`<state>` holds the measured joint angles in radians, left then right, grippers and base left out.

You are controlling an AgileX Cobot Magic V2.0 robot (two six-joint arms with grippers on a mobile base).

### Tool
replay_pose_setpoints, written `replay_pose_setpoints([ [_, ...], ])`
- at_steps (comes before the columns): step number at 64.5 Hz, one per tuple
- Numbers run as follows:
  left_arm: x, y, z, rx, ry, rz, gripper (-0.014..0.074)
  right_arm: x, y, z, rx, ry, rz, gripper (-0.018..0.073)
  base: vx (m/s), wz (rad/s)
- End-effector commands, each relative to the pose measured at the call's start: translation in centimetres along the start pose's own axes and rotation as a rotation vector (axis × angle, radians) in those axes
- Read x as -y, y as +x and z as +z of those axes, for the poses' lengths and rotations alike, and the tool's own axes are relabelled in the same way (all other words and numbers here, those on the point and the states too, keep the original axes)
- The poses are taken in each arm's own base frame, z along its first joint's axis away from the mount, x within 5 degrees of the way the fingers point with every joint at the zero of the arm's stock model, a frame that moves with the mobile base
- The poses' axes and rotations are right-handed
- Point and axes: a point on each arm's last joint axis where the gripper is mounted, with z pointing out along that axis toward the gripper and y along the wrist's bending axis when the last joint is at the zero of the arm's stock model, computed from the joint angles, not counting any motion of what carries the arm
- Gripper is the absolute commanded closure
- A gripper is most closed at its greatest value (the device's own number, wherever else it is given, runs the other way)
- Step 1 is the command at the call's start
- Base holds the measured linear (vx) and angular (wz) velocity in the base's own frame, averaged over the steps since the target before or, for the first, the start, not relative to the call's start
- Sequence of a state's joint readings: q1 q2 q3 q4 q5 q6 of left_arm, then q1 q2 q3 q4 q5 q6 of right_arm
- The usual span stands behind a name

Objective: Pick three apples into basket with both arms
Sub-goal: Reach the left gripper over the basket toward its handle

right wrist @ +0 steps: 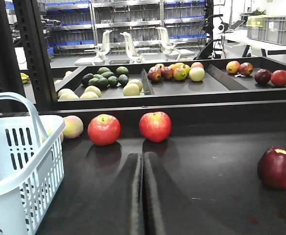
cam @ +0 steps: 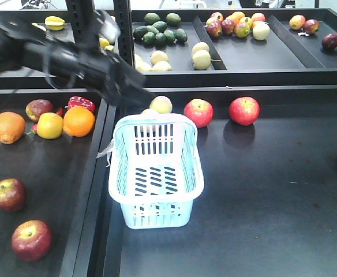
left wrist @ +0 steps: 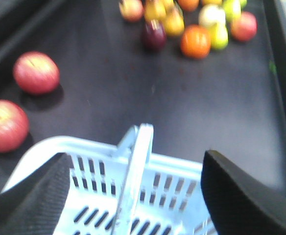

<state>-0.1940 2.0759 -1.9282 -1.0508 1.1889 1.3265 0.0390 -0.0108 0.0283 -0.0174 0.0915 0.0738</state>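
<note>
The left arm (cam: 70, 60) holds its jaws wide apart and empty, the fingers (left wrist: 35, 196) straddling the raised handle (left wrist: 135, 161) above the rim of the basket (cam: 154, 214). This looks more like a pose over the drop spot than a reach for fruit. The right arm's jaws are pressed shut on nothing, its fingers (right wrist: 131, 196) low over the table (cam: 261, 202) and aimed at the two streaked red apples (right wrist: 104, 129) side by side near the back edge. They must open before any pick, since the basket looks empty and the dark red apple (right wrist: 277, 168) sits well off to the right.
</note>
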Motion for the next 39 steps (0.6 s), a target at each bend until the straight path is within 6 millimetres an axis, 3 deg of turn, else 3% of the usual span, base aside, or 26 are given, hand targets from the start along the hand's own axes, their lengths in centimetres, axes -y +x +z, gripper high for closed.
replay_pose_setpoints([
  [1, 1.5, -2.6, -0.9, 0.033, 0.007, 0.061, 0.0058, 0.0, -0.2, 0.0, 0.068, 0.004, -0.013, 0.0564, 0.0, 0.0],
  [26, 0.3, -0.3, 1.5, -0.059, 0.001, 0.059, 0.0058, 0.0, -0.2, 0.0, 0.068, 0.004, -0.013, 0.0564, 0.0, 0.0],
  [39, -1.0, 1.9, 3.2, -0.105, 0.011, 0.024, 0.0058, 0.0, -0.2, 0.0, 0.068, 0.004, -0.013, 0.0564, 0.0, 0.0],
])
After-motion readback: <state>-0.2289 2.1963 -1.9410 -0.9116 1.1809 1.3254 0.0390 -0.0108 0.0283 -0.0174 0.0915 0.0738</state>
